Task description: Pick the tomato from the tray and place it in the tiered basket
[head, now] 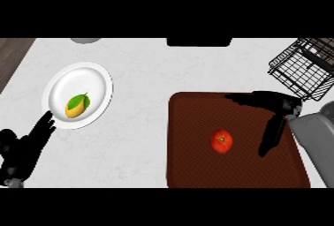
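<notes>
A red tomato (222, 141) lies on the dark brown tray (195, 167), slightly left of the tray's middle. My right hand (277, 103) hovers over the tray's far right part, above and to the right of the tomato, with fingers straight and spread and the thumb pointing down; it holds nothing. The black wire tiered basket (305, 68) stands at the upper right corner, just beyond the hand. My left hand (29, 143) rests open at the lower left edge, fingers pointing up toward a plate.
A white plate (72, 84) at the left carries a yellow-green fruit (77, 106). A dark object (199, 42) sits at the counter's far edge and a grey round thing (86, 40) at the top left. Bare white counter (140, 119) lies between plate and tray.
</notes>
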